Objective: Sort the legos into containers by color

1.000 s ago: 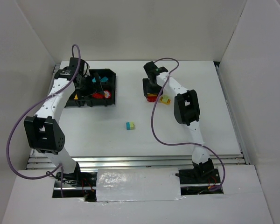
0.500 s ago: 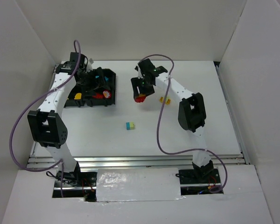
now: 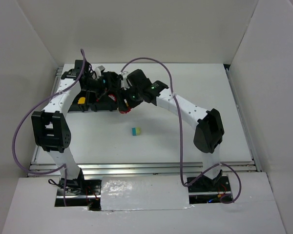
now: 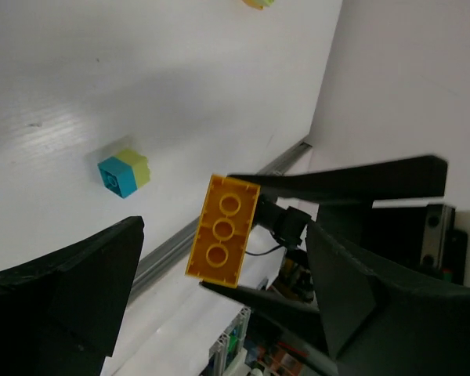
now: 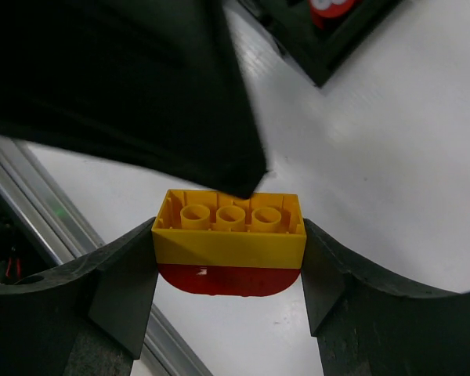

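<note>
In the right pincer (image 5: 229,268), yellow-red brick (image 5: 229,241).

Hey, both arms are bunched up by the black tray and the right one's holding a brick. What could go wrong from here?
1. The open left tool faces the right tool at close range; either moving could knock them together.
2. The yellow-and-red brick hangs over the table beside the tray, so letting go now would drop it outside.
3. Being two-coloured, it may get sorted wrongly.
</note>
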Controlling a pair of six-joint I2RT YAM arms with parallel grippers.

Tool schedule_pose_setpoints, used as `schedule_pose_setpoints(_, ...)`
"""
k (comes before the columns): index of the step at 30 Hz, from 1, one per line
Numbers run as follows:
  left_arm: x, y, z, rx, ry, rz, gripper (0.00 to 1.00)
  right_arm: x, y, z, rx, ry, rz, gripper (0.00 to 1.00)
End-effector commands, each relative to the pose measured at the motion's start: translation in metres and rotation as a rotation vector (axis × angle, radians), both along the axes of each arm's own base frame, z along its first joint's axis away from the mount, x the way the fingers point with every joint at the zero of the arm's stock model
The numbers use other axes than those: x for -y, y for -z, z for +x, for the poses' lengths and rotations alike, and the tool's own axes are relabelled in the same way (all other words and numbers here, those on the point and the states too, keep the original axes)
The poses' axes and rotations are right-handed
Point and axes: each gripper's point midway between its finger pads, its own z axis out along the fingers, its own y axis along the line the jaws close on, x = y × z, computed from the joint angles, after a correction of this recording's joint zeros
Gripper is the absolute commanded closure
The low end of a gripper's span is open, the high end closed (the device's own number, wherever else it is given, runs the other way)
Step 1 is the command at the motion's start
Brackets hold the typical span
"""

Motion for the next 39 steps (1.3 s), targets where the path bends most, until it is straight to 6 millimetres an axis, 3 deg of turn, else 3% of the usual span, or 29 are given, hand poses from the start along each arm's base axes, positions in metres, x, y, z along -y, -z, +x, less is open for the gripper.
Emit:
schedule_pose_setpoints(1, 0.017, -0.026, -0.012, 0.046, 0.064, -0.113, 0.04, 0.002, -0.041, 0.021, 0.107, 0.049, 0.090, 1.00)
schedule_pose_setpoints(11, 0.032, -0.020, -0.029, 0.032, 0.118, -0.137, 0.08, -0.014, -0.061, 0.022, 0.120, 0.009, 0.165, 1.00)
schedule_pose_setpoints(15, 0.033, -0.024, -0.028, 0.047, 0.126, -0.139, 0.20, -0.018, -0.063, 0.022, 0.110, 0.010, 0.186, 1.00)
schedule_pose_setpoints(16, 0.033, -0.024, -0.027, 0.048, 0.126, -0.137, 0.32, -0.019, -0.066, 0.023, 0.120, 0.016, 0.197, 1.00)
schedule_pose_setpoints(18, 0.032, -0.023, -0.027, 0.048, 0.125, -0.134, 0.43, -0.018, -0.069, 0.026, 0.137, 0.028, 0.201, 1.00)
schedule_pose_setpoints(21, 0.033, -0.021, -0.028, 0.039, 0.132, -0.140, 0.76, -0.016, -0.069, 0.030, 0.141, 0.040, 0.188, 1.00)
schedule_pose_setpoints(24, 0.034, -0.026, -0.026, 0.054, 0.138, -0.148, 1.00, -0.020, -0.067, 0.029, 0.129, 0.024, 0.195, 0.97)
schedule_pose_setpoints(26, 0.035, -0.033, -0.023, 0.079, 0.144, -0.155, 1.00, -0.022, -0.066, 0.026, 0.113, 0.003, 0.206, 0.81)
schedule_pose_setpoints(27, 0.034, -0.035, -0.021, 0.091, 0.139, -0.145, 1.00, -0.023, -0.065, 0.023, 0.104, -0.009, 0.212, 0.67)
schedule_pose_setpoints(28, 0.033, -0.037, -0.019, 0.102, 0.131, -0.131, 1.00, -0.024, -0.065, 0.020, 0.092, -0.017, 0.217, 0.04)
schedule_pose_setpoints(32, 0.020, -0.045, -0.007, 0.155, 0.074, -0.033, 1.00, -0.011, -0.059, 0.013, -0.032, -0.042, 0.273, 0.00)
schedule_pose_setpoints(33, 0.012, -0.045, -0.002, 0.163, 0.049, -0.023, 1.00, -0.011, -0.066, 0.007, -0.087, -0.074, 0.338, 0.00)
schedule_pose_setpoints(35, 0.000, -0.049, 0.003, 0.173, 0.000, -0.016, 1.00, 0.014, -0.065, 0.010, -0.151, -0.066, 0.410, 0.00)
schedule_pose_setpoints(36, -0.003, -0.052, 0.007, 0.195, -0.007, -0.025, 1.00, 0.015, -0.083, 0.003, -0.181, -0.128, 0.507, 0.01)
schedule_pose_setpoints(37, -0.003, -0.055, 0.007, 0.202, -0.008, -0.035, 1.00, 0.026, -0.086, 0.009, -0.200, -0.124, 0.546, 0.00)
schedule_pose_setpoints(39, -0.001, -0.059, 0.006, 0.218, 0.016, -0.071, 1.00, 0.031, -0.096, 0.000, -0.282, -0.176, 0.627, 0.01)
